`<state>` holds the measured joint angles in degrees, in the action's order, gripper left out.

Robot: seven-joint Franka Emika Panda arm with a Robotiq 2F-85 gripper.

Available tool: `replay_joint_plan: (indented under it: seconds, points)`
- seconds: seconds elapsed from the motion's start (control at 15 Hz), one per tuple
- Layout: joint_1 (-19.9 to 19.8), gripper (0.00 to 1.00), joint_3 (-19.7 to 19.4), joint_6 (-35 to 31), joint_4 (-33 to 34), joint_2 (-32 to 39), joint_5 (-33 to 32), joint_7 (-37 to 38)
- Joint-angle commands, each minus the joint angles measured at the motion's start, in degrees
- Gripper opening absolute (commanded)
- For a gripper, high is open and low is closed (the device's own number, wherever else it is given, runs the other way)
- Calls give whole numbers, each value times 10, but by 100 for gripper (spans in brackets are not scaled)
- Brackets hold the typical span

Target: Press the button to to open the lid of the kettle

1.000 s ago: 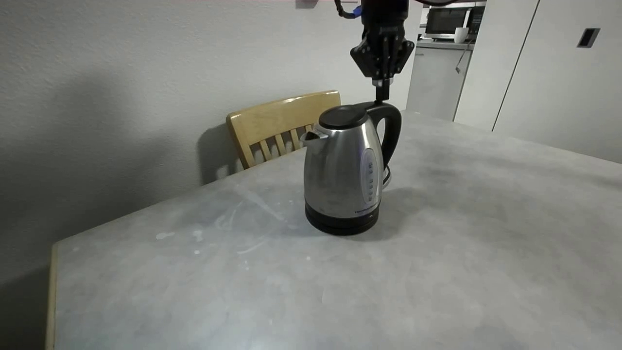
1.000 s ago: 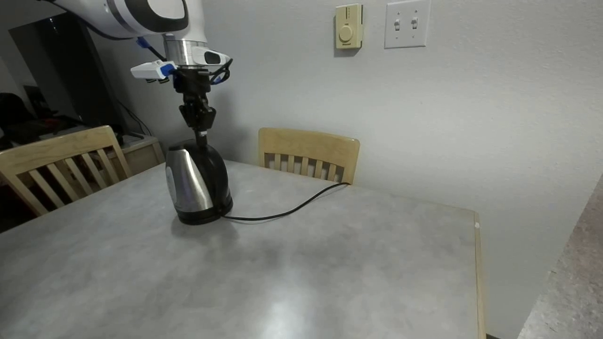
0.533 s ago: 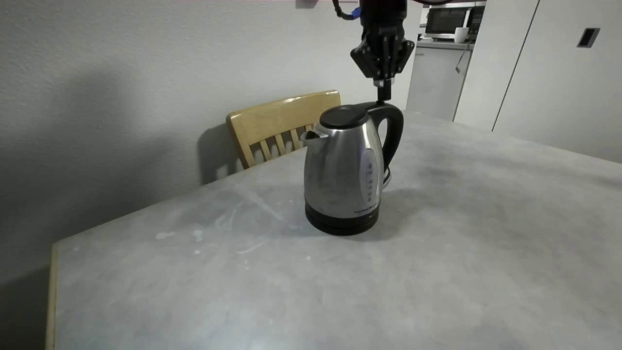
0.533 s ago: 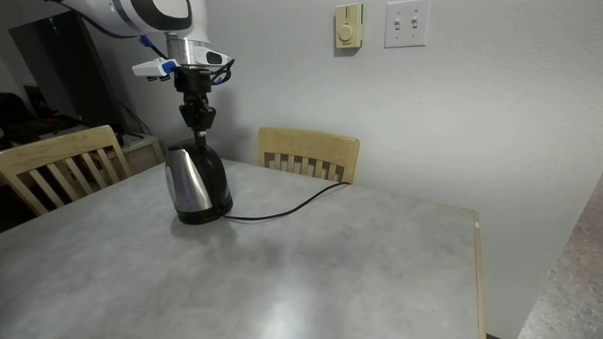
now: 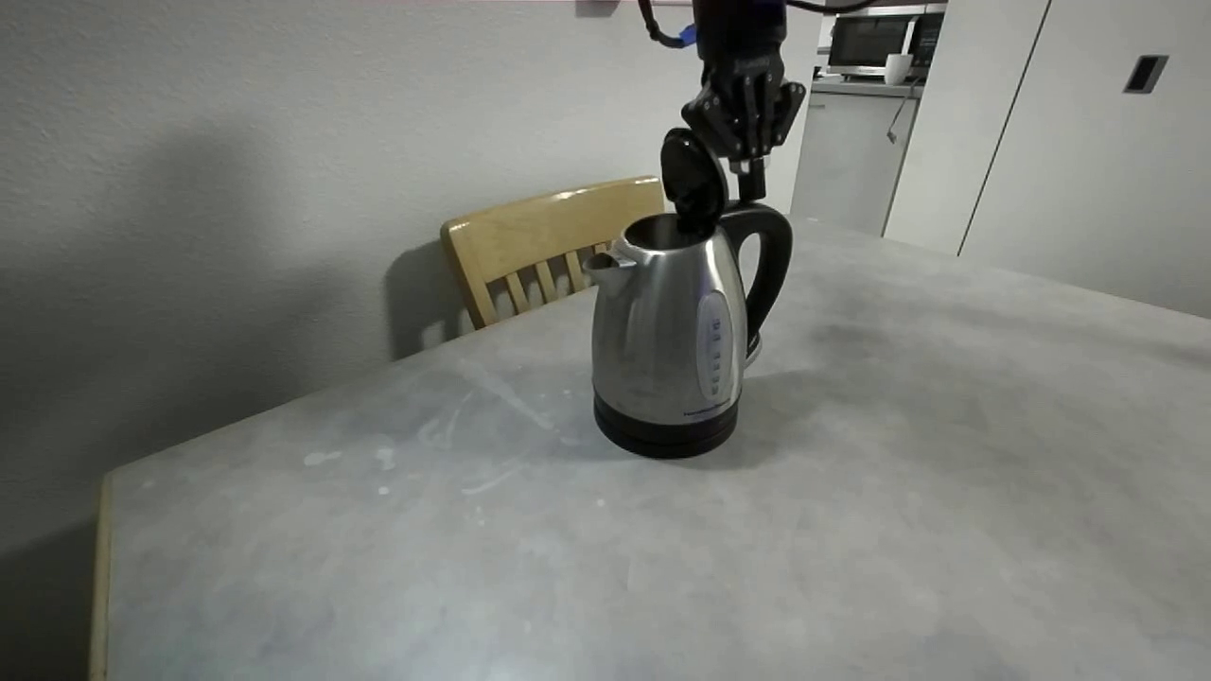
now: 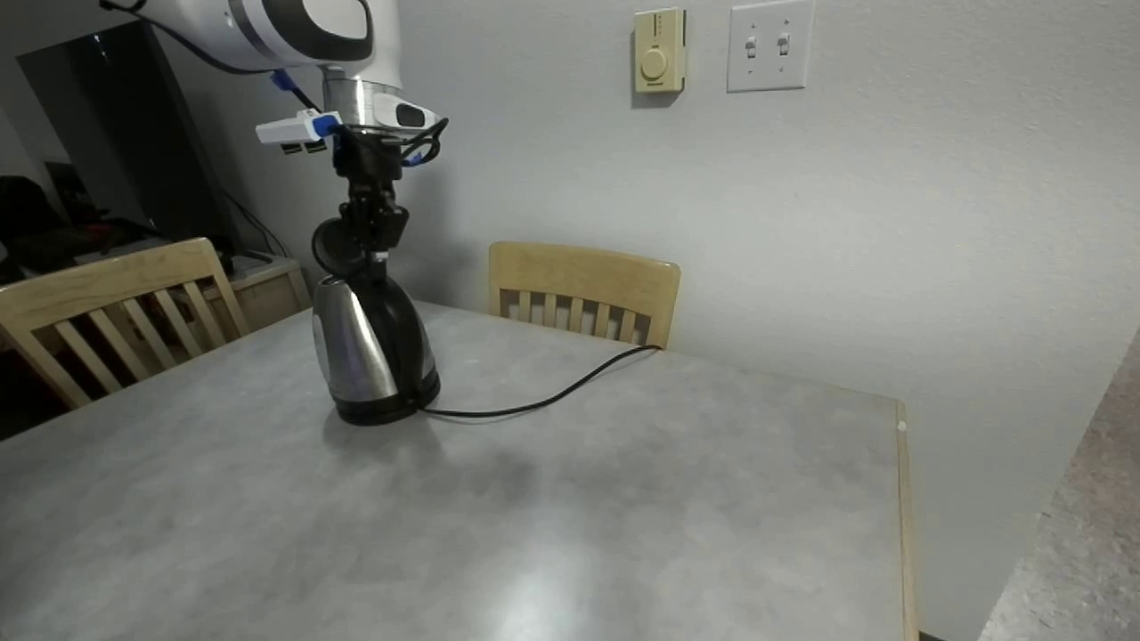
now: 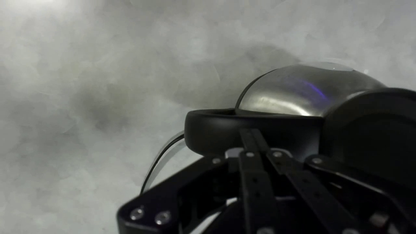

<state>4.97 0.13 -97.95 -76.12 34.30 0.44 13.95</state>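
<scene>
A line of dark lettering (image 5: 708,411) is printed low on the steel of the kettle (image 5: 653,340), just above its black base (image 5: 665,439), but it is too small to be read for certain. Marks are set in a column on the pale gauge window (image 5: 715,345) in the kettle's side; these cannot be made out as figures. In an exterior view, small print (image 6: 655,85) is borne by the lower edge of the beige thermostat (image 6: 659,40) on the wall (image 6: 891,223), likewise too fine to be read.

The kettle is set upright on the grey table (image 5: 530,567), its body of brushed steel tapered toward an open mouth (image 5: 655,233) and a short spout (image 5: 610,274). The round black lid (image 5: 689,175) is raised and stood on edge at the handle side, so that part of the inside is exposed. A black cord (image 6: 557,398) is run from the base across the table.

The arm (image 6: 209,31) is extended over the kettle, with the gripper (image 5: 752,184) pointed down above the black handle (image 5: 778,257). In the wrist view the fingers (image 7: 248,139) are seen held together, side by side, their tips set at the top of the handle near the lid's lower edge; the button cannot be made out beneath them. Whether the lid is touched by the gripper cannot be told.
</scene>
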Motion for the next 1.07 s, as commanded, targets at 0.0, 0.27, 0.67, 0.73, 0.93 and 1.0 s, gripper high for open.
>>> replay_joint_plan:
  seconds: [0.0, 0.27, 0.67, 0.73, 0.93, 1.0]
  points:
    - [-1, 0, 5, 12, 18, 28, 7, -12]
    - [2, 0, 5, -2, -1, -2, 9, -2]
    - [18, 0, 1, -16, -27, -49, -7, 14]
    - [21, 0, 1, -15, -30, -56, -9, 19]
    - [29, 0, 1, -12, -44, -83, -13, 34]
    - [30, 0, 1, -14, -47, -90, -14, 38]
